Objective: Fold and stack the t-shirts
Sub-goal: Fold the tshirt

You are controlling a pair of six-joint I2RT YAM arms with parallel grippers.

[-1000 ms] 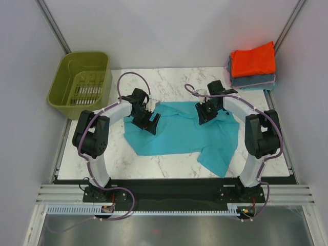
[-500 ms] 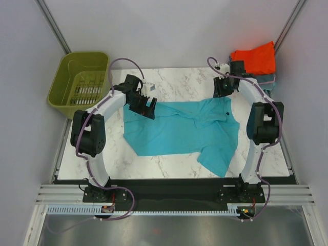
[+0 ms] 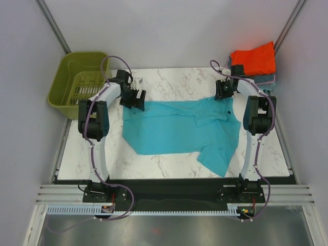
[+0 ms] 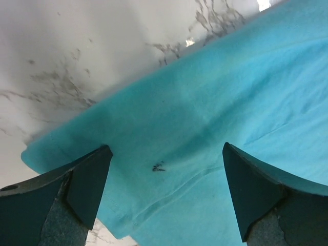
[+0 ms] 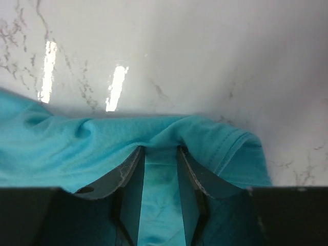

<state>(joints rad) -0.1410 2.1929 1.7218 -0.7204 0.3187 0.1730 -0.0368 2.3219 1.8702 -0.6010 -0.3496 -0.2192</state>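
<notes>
Centrally, teal t-shirt (image 3: 174, 130) lies spread on marble table (image 3: 174, 79). L gripper (image 3: 134, 98): jaws wide, over shirt's far-left corner, holding nothing. R gripper (image 3: 224, 92): jaws narrow, at shirt's far-right edge. Folded orange-red t-shirt (image 3: 253, 59) sits atop grey-blue t-shirt (image 3: 256, 81), far-right corner.
</notes>
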